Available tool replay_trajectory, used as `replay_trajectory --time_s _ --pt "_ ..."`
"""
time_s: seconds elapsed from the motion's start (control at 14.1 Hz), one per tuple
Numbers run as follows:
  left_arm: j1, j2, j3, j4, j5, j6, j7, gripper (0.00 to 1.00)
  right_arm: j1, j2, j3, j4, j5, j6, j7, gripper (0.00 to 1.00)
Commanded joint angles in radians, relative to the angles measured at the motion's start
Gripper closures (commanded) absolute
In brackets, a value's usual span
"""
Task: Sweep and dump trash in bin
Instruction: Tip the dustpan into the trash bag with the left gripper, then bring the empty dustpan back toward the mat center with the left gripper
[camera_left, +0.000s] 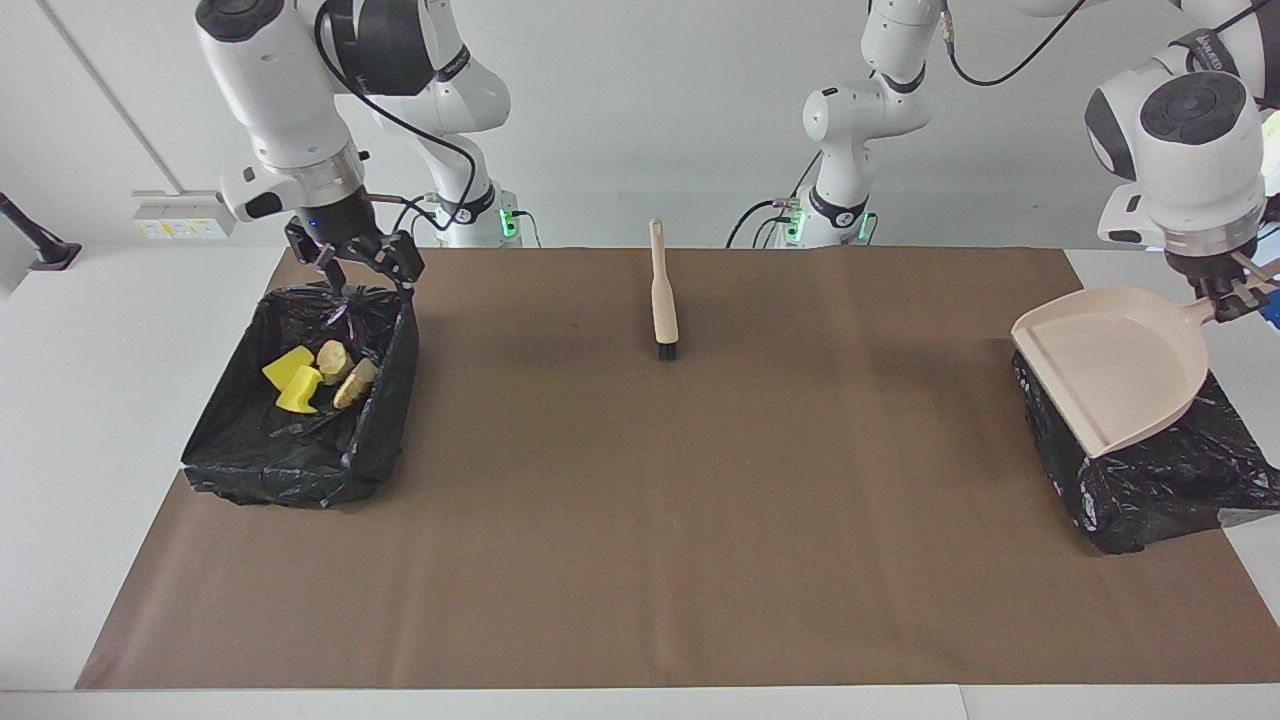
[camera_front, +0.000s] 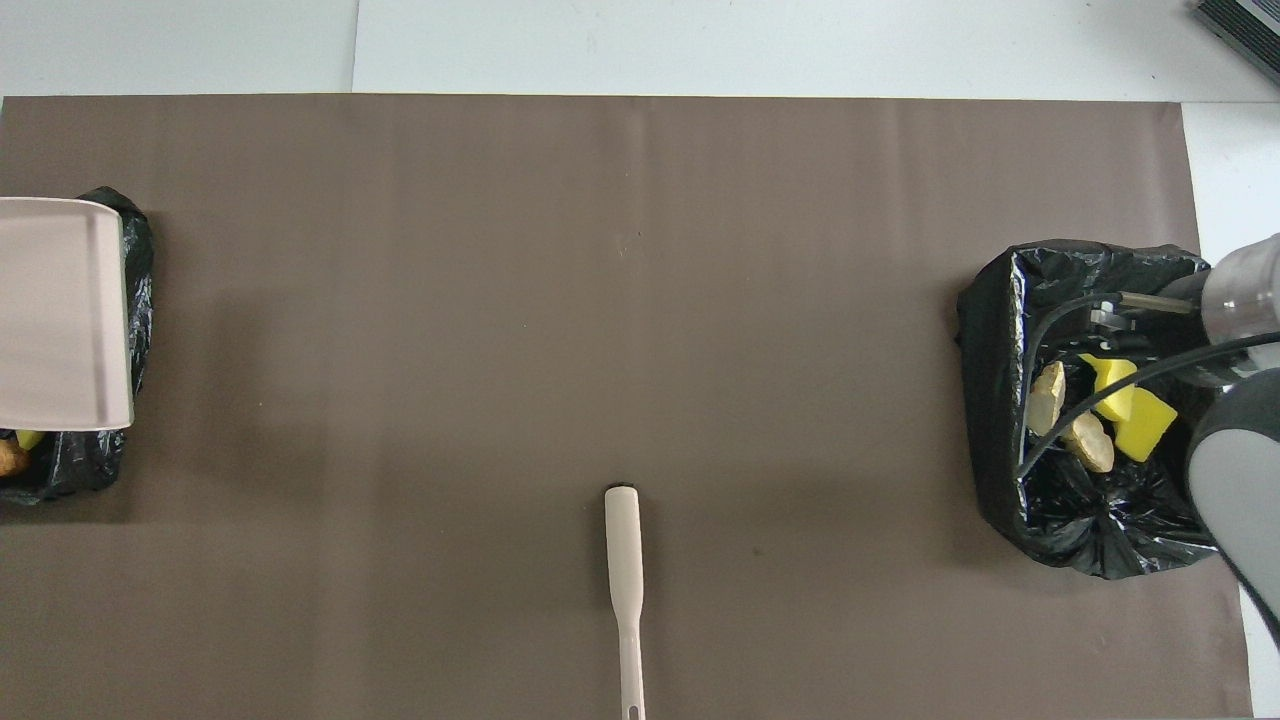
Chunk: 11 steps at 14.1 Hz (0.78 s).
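- we see the left gripper (camera_left: 1232, 297) closed on the handle of the pink dustpan (camera_left: 1115, 365), holding it up over the black-bagged bin (camera_left: 1150, 480) at the left arm's end of the tabletop (camera_left: 640, 500).
- the dustpan is tilted, open edge low, and covers most of that bin's opening.
- in the overhead view a yellow sponge scrap (camera_front: 28, 439) and an orange-tan lump (camera_front: 10, 458) show in that bin just past the pan's edge; we can't tell what else is under the pan.
- the right gripper (camera_left: 362, 268) hangs over the opening of the second black-bagged bin (camera_left: 290, 450) at the right arm's end, fingers spread, holding nothing.
- that bin holds two yellow sponge pieces (camera_left: 292, 380) and two bread-like lumps (camera_left: 343, 372), bunched together and touching.
- the beige brush (camera_left: 663, 290) lies flat on the brown mat, mid-tabletop, near the robots, black bristles pointing away from them, well apart from both bins.
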Motion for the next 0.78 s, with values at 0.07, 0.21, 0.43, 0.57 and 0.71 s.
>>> replay_trajectory --time_s 0.07,0.21,0.43,0.57,0.71 --pt "-0.191 0.051 0.015 -0.105 -0.093 -0.011 -0.44 1.0 -0.018 -0.001 -0.066 0.059 0.0 -0.093 -0.143 0.0" --pt "-0.253 0.091 0.015 -0.113 -0.18 0.004 -0.706 1.0 -0.03 0.0 -0.066 0.059 0.001 -0.08 -0.14 0.0" --pt "-0.351 0.123 0.015 -0.108 -0.38 0.035 -0.943 1.0 -0.033 0.0 -0.063 0.059 0.001 -0.081 -0.136 0.0" --pt "-0.438 0.137 0.015 -0.105 -0.479 0.033 -1.156 1.0 -0.034 0.0 -0.063 0.059 0.001 -0.08 -0.133 0.0" --pt "-0.51 0.137 0.015 -0.102 -0.54 0.033 -1.313 1.0 -0.034 0.002 -0.057 0.071 0.003 -0.081 -0.131 0.0"
